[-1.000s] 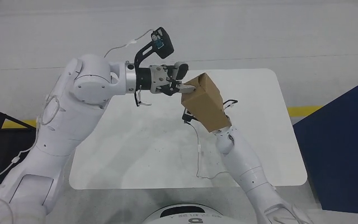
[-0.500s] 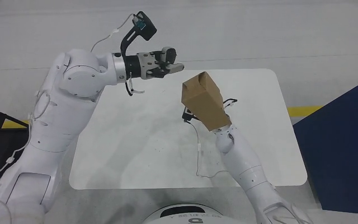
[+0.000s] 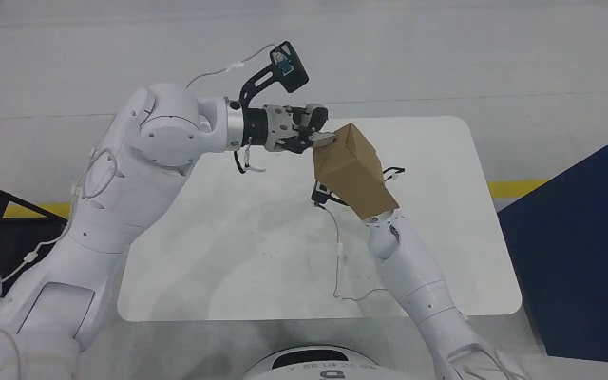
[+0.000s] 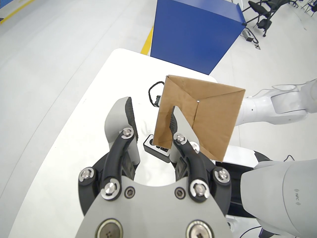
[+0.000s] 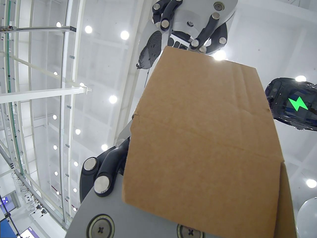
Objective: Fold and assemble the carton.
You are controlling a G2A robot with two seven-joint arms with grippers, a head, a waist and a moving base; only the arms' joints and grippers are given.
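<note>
A brown carton (image 3: 353, 173) is held upright above the white table, tilted a little. My right gripper is shut on its lower part from beneath, mostly hidden by the carton (image 5: 203, 137); one of its fingers (image 5: 116, 149) shows beside the cardboard. My left gripper (image 3: 319, 137) is open at the carton's top corner. In the left wrist view the carton's top end (image 4: 200, 115) shows folded flaps with one corner still open, and one finger (image 4: 174, 122) of the left gripper (image 4: 151, 112) lies against that open corner. The other finger is clear of the cardboard.
The white table (image 3: 237, 247) has bare room to the left and front. A thin black cable (image 3: 334, 242) hangs by the right arm (image 3: 413, 280). A blue cabinet (image 3: 560, 247) stands off the table's right side.
The left gripper pulled away from the carton to the upper left, then came back to its top corner. The carton shifted slightly to the right.
</note>
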